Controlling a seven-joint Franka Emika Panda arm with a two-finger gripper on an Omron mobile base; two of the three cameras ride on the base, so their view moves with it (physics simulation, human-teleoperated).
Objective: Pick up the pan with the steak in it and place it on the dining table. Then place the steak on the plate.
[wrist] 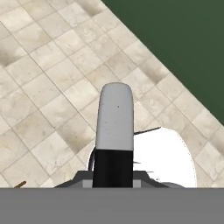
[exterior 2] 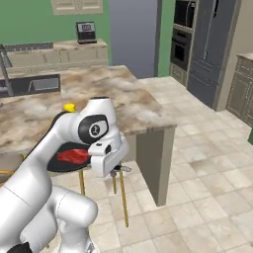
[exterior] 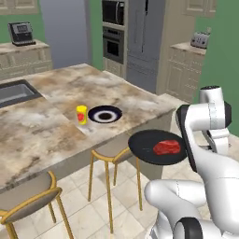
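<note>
The white arm fills the foreground, carrying the pan [exterior: 156,147] level above the stools, just short of the dining table [exterior: 56,116]. Its handle is clamped in the gripper. The plate [exterior: 105,114] waits near the table edge. The steak [exterior: 166,147], small, soft and probably slippery, lies loose in the pan and should be pinched across its middle.
</note>
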